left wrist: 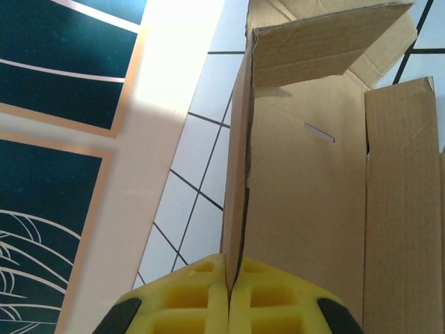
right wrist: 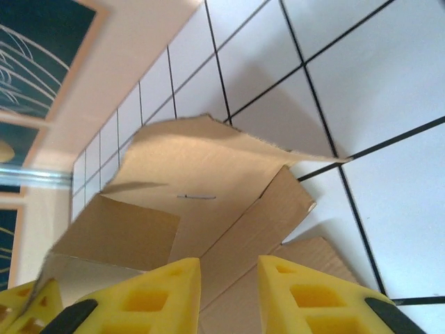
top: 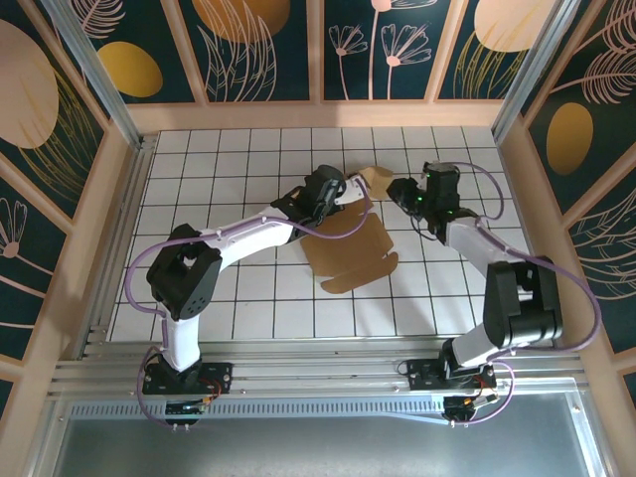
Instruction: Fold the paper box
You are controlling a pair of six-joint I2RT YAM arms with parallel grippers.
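The paper box (top: 353,248) is lying half-formed just right of the middle of the overhead frame, a plain brown cardboard sheet spreading downward while one panel is standing up at its upper edge. In the left wrist view the paper box (left wrist: 306,209) is filling the right half, with an upright wall seen edge-on down the centre and a small slot (left wrist: 319,133) cut in the panel behind it. In the right wrist view the paper box (right wrist: 201,181) is sitting centre-left, a flap curling over it.

The left gripper (top: 326,191) is pinching that upright wall: its yellow pads (left wrist: 228,278) are pressing together on the cardboard edge at the bottom of the frame (no gap is showing between them). The left arm (top: 238,243) is rising from the lower left, bending at a black elbow and stretching its white forearm up and right to the box.

The right gripper (top: 402,189) is hovering at the box's upper right corner. Its yellow fingers (right wrist: 229,278) are standing apart at the bottom of the frame, with cardboard showing through the gap and nothing clamped. The right arm (top: 497,268) is climbing from the lower right, folding at its elbow and reaching up and left.

Around them the white tiled table (top: 248,298) is running out to a pale wooden border (top: 318,114), with dark leaf-patterned panels (top: 248,45) beyond.
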